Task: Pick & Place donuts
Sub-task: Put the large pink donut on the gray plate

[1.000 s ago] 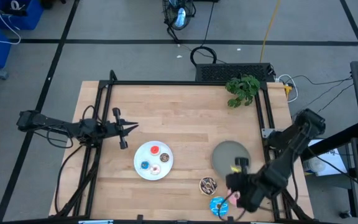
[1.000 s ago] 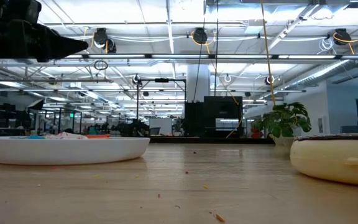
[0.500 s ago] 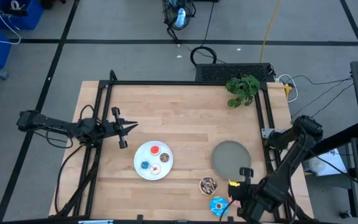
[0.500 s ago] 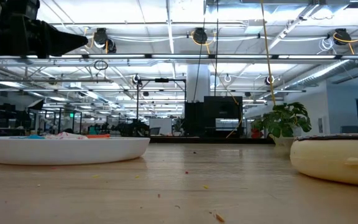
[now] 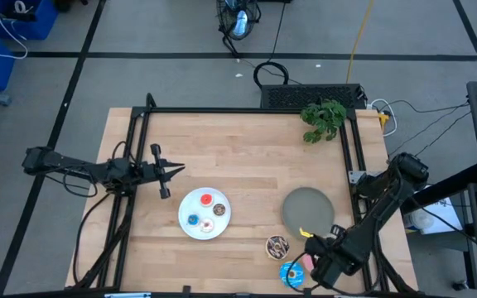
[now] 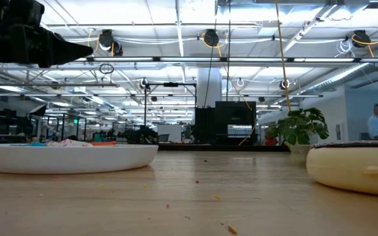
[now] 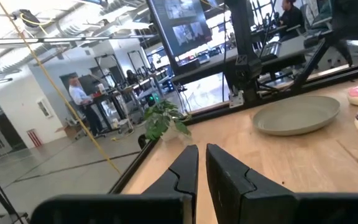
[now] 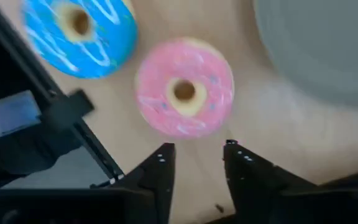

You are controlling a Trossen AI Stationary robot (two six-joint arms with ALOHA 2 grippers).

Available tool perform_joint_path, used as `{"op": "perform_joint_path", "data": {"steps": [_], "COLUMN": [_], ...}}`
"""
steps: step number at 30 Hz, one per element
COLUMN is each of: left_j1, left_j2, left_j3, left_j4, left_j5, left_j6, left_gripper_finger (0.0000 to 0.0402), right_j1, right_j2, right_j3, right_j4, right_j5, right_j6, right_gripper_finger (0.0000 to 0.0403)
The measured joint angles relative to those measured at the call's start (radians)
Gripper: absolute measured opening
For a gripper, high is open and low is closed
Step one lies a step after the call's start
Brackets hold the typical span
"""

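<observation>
A pink donut point(image 8: 184, 93) lies flat on the wood near the table's near right corner, beside a blue donut point(image 8: 79, 31) and a chocolate-sprinkled donut point(image 5: 277, 246). My right gripper point(image 8: 197, 150) hangs open just above the pink donut point(image 5: 307, 262), pointing down, its fingertips short of the donut's edge. Small donuts lie on the white plate point(image 5: 190, 202). My left gripper point(image 5: 176, 170) waits shut above the table's left side.
The grey plate point(image 5: 307, 207) lies just beyond the pink donut, toward the far side. A potted plant point(image 5: 323, 118) stands at the far right edge. A black frame point(image 5: 247, 110) runs around the table's edges. Bare wood lies between the two plates.
My right gripper has moved from the grey plate's near rim toward the table's near edge, coming over the pink donut. The donuts and plates have stayed where they were.
</observation>
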Motion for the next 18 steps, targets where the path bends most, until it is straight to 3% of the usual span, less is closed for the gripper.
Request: {"op": "perform_joint_path", "data": {"steps": [9, 18], "left_j1": [0.0, 0.0], "left_j2": [0.0, 0.0], "left_j3": [0.0, 0.0], "left_j4": [0.0, 0.0], "left_j5": [-0.001, -0.001], "left_j6": [0.079, 0.098], "left_gripper_finger": [0.0037, 0.0037], "right_j1": [-0.003, -0.008], "right_j2": [-0.002, -0.002], "right_j3": [-0.135, -0.243], "right_j4": [0.164, 0.232], "right_j5": [-0.024, -0.013], "right_j6": [0.055, 0.143], "right_gripper_finger": [0.0207, 0.0222]}}
